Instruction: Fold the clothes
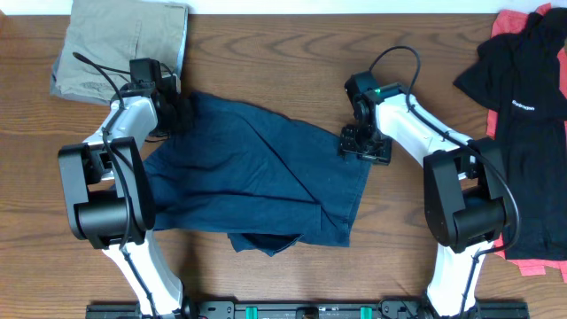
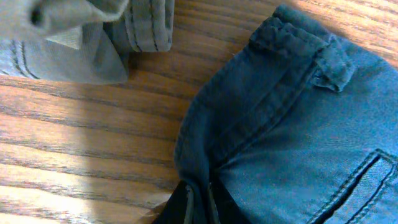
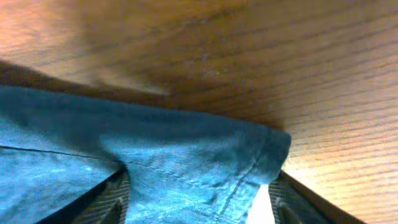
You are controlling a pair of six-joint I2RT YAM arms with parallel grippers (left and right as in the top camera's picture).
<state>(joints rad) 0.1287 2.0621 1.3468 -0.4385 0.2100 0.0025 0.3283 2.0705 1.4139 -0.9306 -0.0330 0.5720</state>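
The navy denim shorts (image 1: 257, 177) lie spread across the middle of the wooden bench (image 1: 292, 53). They are partly doubled over, with a diagonal crease across the cloth and a rumpled fold along the edge nearest the arm bases.

The left claw (image 1: 180, 113) sits at the shorts' far left corner. In the left wrist view it (image 2: 198, 200) is pinched tight on the denim (image 2: 298, 124) just below the waistband, near a belt loop and a pocket opening.

The right claw (image 1: 365, 143) sits at the far right corner of the shorts. In the right wrist view its jaws stand apart, one finger (image 3: 112, 199) on each side of the stitched hem corner (image 3: 186, 162). A bright gap shows between the cloth and the right-hand finger, so the corner is between the jaws but not clamped.

Folded khaki trousers (image 1: 120, 44) lie at the far left corner of the bench, just beside the left claw and the waistband. Their hem (image 2: 146, 28) shows in the left wrist view, apart from the denim.

At the right edge a black T-shirt (image 1: 532, 133) with small white lettering lies over a red garment (image 1: 509, 19), well apart from the shorts.
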